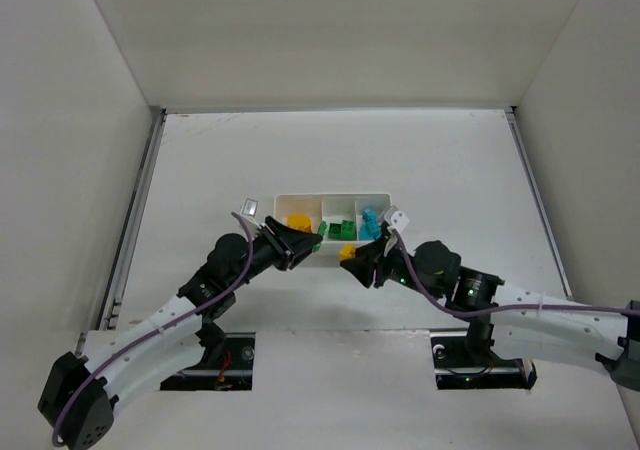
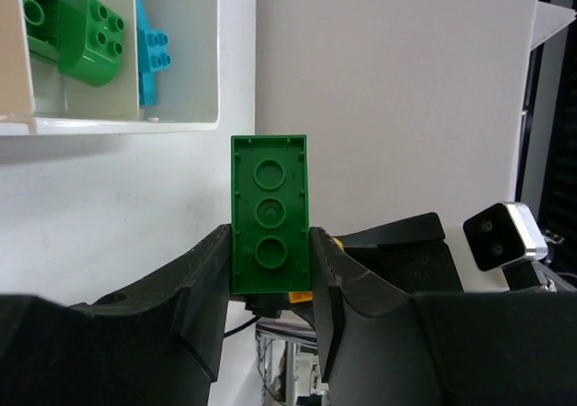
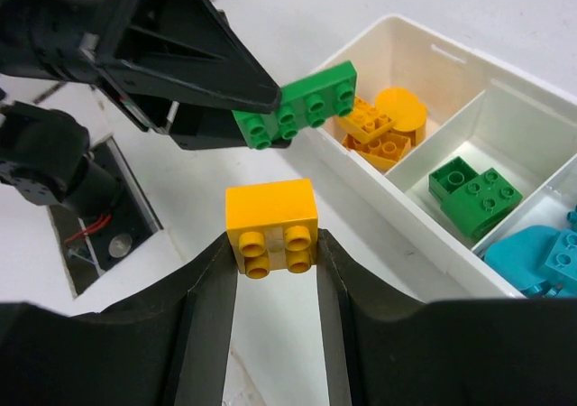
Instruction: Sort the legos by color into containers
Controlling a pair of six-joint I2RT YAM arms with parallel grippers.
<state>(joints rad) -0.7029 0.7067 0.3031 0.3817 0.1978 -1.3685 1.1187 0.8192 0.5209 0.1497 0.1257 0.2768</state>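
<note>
A: State of left gripper [image 2: 270, 248]?
B: Clamped on a green flat brick [image 2: 269, 212], underside facing the wrist camera. Held just beside the near wall of the white tray [image 1: 335, 196], toward its left end.
A: And right gripper [image 3: 275, 257]?
B: Closed on a yellow brick [image 3: 270, 215], studs toward the wrist camera, just near of the tray, by the middle compartment.
A: Tray contents?
B: Left to right: orange-yellow bricks [image 3: 383, 122], green bricks [image 3: 469, 189], cyan bricks [image 3: 541, 257].

Cyan legos [image 3: 550, 257] cut by right edge; orange legos [image 3: 383, 126] partly behind green plate [image 3: 302, 110]; tray [image 2: 108, 124] cropped at right.
</note>
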